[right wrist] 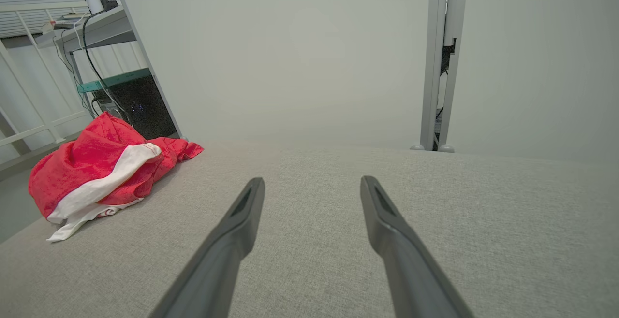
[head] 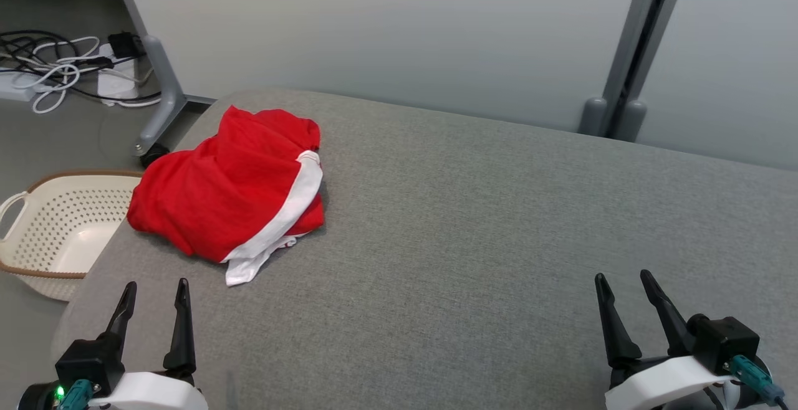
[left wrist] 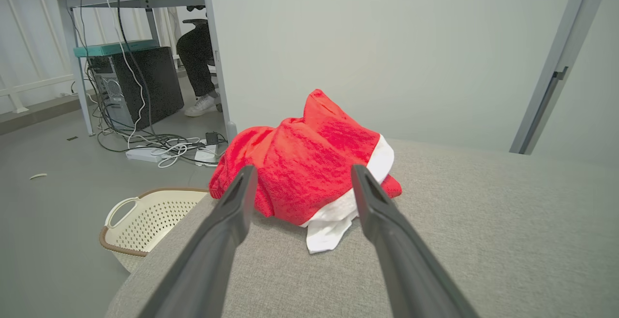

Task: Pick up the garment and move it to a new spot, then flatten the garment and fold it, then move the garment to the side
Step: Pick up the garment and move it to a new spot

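Garment (head: 230, 192) first: in the head view the red piece with its white band lay crumpled in a heap at about ten o'clock on the grey cushioned surface (head: 467, 242), close to that surface's edge and touched by neither arm. A perforated cream basket (head: 37, 235) sat on the floor at nine o'clock, below the edge, and a tangle of cables (head: 56, 73) lay at eleven o'clock. The left gripper (head: 156, 284) hung at seven o'clock and the right gripper (head: 622, 276) at five o'clock, each with its fingers spread and nothing between them. In the left wrist view the heap (left wrist: 309, 163) rose at twelve o'clock, framed between that gripper's parted fingers but apart from them, its white hem trailing toward six o'clock. In the right wrist view the garment (right wrist: 87, 163) sat off at nine o'clock, well apart from the wide-spread fingers, which pointed over bare cushion. By my judgement the first step, picking the garment up, had not yet begun. The next move probably called for the left arm to reach toward twelve o'clock, come down on the top of the heap and pinch a good fold of cloth, with care not to nudge it over the edge toward the basket; the open cushion at three o'clock looked a likely new spot.
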